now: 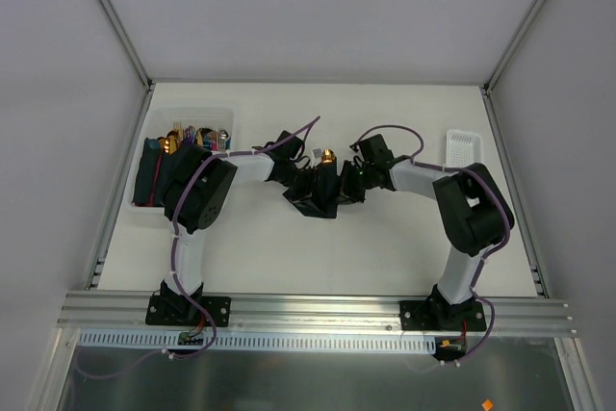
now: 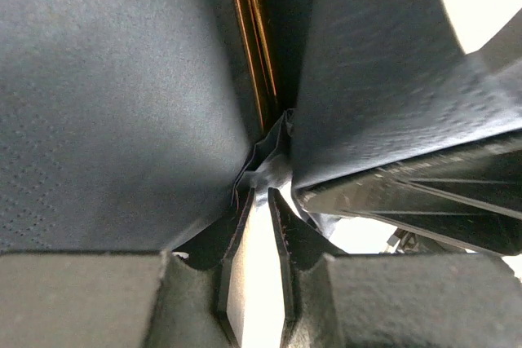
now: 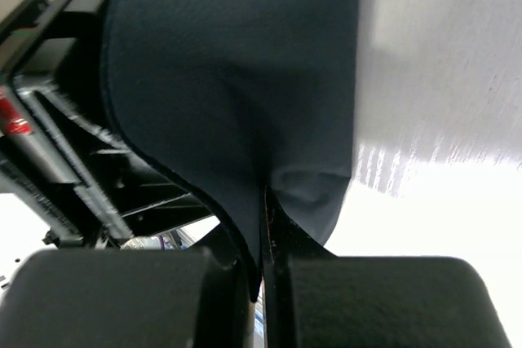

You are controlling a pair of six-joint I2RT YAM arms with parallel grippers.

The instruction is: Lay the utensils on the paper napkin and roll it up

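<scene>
The paper napkin point(image 1: 318, 201) is lifted in a crumpled fold at the table's middle, held between both arms. My left gripper point(image 1: 295, 180) is shut on a pinched crease of it point(image 2: 261, 193). In the left wrist view the dark sheet point(image 2: 106, 103) fills the frame, and the utensils' gold handles point(image 2: 251, 38) run along its fold. One gold head point(image 1: 327, 155) pokes out above the napkin. My right gripper point(image 1: 348, 183) is shut on the napkin's other edge point(image 3: 263, 201), and the sheet point(image 3: 236, 79) hangs over its fingers.
A white bin point(image 1: 227, 115) at the back left holds more cutlery point(image 1: 197, 135) and a stack of dark napkins point(image 1: 152, 175). A small white slotted tray point(image 1: 463, 148) lies at the back right. Metal frame posts border the table on both sides.
</scene>
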